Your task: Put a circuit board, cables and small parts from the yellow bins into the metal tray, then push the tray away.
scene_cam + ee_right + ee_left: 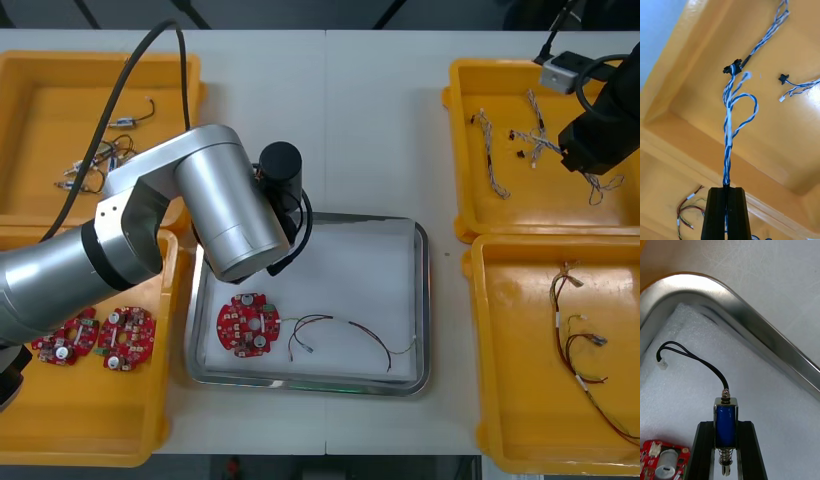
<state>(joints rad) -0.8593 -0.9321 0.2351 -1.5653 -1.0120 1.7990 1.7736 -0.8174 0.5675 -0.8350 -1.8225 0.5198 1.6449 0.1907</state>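
Yellow, the far right bin [540,205] holds twisted cables, and our right arm [605,135] hangs over it. In the right wrist view we see the right gripper [726,189] pressed onto one blue and white cable [729,127], its fingers [717,213] nearly together with just the strand between them. That cable runs from the fingertips toward the bin floor, loops once, and ends in a black plug [733,69]; we cannot tell whether the plug touches the floor.

Between the bins sits the metal tray [424,300], white inside. Our left arm [225,205] reaches over its far left corner. In the left wrist view the left gripper [726,424] pinches a small metal part [726,414] with a blue body, fingers apart by its width, over the white lining [782,416] just inside the tray's curved corner. A black lead [696,356] curls from the part's top to a white plug [663,365]. We cannot tell whether the part touches the lining.

A circuit board [247,325] lies in the tray's near left area, with a thin cable [345,325] of dark and red wires just beside it. More boards [125,337] rest in the near left bin [60,430].
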